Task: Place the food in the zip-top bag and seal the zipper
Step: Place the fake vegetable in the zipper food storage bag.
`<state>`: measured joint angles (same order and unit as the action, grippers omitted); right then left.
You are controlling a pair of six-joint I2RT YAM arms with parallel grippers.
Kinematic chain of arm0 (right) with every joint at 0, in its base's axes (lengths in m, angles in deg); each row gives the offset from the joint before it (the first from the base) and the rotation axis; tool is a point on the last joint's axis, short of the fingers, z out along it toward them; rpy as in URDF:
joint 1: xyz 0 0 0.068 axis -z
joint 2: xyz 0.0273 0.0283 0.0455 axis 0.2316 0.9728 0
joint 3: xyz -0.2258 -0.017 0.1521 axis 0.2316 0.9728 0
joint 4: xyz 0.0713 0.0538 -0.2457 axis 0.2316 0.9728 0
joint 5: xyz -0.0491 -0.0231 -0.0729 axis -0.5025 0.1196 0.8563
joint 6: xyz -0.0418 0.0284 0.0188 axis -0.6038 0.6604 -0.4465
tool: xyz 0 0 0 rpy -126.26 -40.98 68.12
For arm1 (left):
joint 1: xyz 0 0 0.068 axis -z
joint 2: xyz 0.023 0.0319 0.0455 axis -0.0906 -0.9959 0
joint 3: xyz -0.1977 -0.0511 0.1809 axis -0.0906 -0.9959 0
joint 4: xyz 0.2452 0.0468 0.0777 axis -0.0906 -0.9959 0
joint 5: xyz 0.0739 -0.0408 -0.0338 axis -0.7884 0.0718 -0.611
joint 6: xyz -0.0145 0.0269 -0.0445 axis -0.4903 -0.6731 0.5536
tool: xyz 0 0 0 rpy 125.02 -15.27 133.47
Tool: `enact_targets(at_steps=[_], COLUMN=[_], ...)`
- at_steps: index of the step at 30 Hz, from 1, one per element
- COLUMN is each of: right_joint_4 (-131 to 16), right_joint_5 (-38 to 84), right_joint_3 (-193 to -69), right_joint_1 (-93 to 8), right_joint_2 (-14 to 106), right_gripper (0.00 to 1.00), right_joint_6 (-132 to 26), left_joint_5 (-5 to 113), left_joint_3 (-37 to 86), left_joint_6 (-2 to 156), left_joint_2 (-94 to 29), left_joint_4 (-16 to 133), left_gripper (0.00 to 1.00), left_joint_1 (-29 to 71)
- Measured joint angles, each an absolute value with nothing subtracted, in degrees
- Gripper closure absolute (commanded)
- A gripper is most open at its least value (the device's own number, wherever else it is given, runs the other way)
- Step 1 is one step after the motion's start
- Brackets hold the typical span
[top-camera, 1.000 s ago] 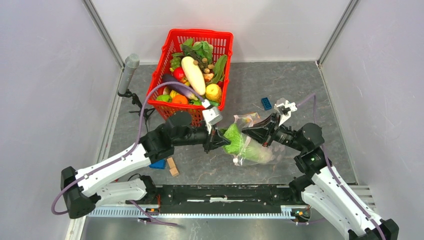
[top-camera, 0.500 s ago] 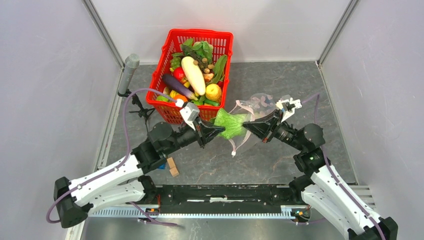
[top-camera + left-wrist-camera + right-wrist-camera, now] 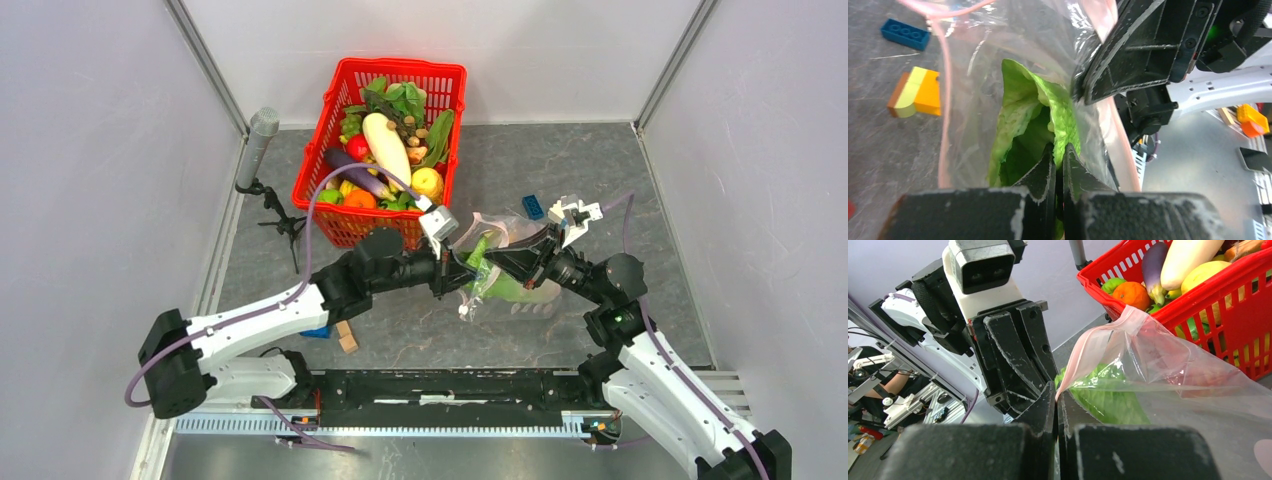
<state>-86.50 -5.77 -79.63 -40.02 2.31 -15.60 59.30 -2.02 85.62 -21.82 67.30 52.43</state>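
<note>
The clear zip-top bag (image 3: 515, 290) lies right of centre, mouth facing left. My right gripper (image 3: 497, 262) is shut on its pink zipper strip (image 3: 1083, 360) and holds the mouth up and open. My left gripper (image 3: 465, 268) is shut on the green napa cabbage (image 3: 1020, 120) and reaches into the mouth; the cabbage sits inside the bag (image 3: 1168, 365). In the left wrist view the pink strip (image 3: 943, 100) frames the cabbage and the right gripper's fingers (image 3: 1133, 55) pinch the upper edge. The slider tab is visible at the near end of the mouth.
The red mesh basket (image 3: 395, 68) stands at the back, holding white radish (image 3: 385, 148), eggplant (image 3: 358, 172), orange (image 3: 1130, 292), yellow fruit (image 3: 428, 184) and greens. A blue block (image 3: 533, 207) lies behind the bag. Small blocks (image 3: 345, 335) lie under the left arm. A grey post (image 3: 258, 145) stands left.
The left gripper drew back and lifted the cabbage toward the basket, then pushed it right into the bag. The right gripper kept its hold on the bag's edge, raising then lowering it slightly.
</note>
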Motion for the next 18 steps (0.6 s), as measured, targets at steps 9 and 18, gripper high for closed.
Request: enact_targets(at_steps=[9,18], right_joint_4=[-86.9,-85.4], right_joint_5=[-5.8,-4.5], right_joint_3=[-79.6,-79.6], right_joint_1=[-40.0,-40.0], right_joint_2=[1.8,-1.1], right_gripper=[1.0,1.0], right_joint_6=[-15.9,-17.4], left_joint_5=[66.7,71.9], left_joint_3=[6.5,5.4], left_joint_6=[83.0,82.9], left_joint_2=[-28.0,-30.0], left_joint_4=[58.4,60.4], left_gripper=[0.98,0.98], left_joint_1=[52.7,52.7])
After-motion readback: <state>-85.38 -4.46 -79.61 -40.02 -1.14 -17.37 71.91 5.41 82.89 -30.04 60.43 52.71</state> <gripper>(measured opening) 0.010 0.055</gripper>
